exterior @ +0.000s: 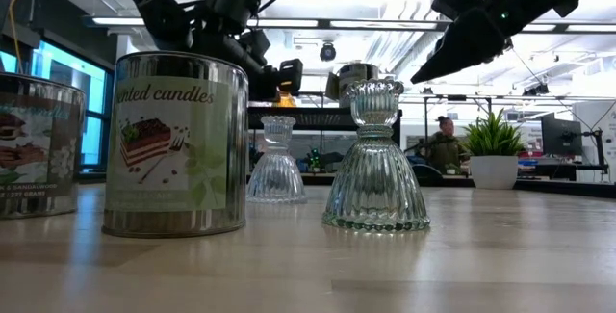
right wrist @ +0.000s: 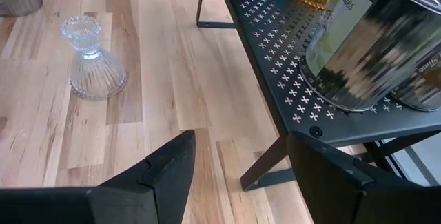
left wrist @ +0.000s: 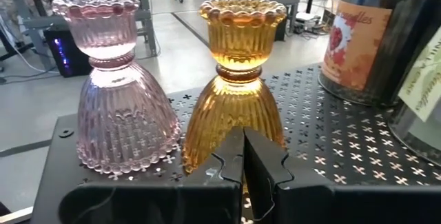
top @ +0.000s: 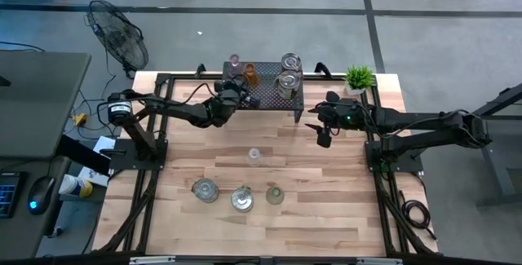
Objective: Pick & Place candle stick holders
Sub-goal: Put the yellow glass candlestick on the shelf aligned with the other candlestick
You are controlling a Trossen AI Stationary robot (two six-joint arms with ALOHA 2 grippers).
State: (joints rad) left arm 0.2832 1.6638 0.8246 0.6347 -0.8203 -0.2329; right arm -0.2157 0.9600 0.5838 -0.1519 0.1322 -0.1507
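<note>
The tin (exterior: pixel 174 143) nearest the low camera, below and in front of the left gripper (exterior: pixel 289 70), carries a pale green label reading "…nted candles" above a picture of a layered cake slice. A second tin (exterior: pixel 37 145) beside it shows small print ending "…SANDALWOOD" and "…227 GRAMS". On the rack ahead of the left gripper, a dark tin (left wrist: pixel 386 41) has an orange label with script ending "…ndles".

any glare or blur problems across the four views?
Low view: ceiling lights blow out the background, arms go to silhouette. Right wrist view: the tin on the shelf is smeared. Left wrist view: amber holder glows, sharp. High view: even light.
</note>
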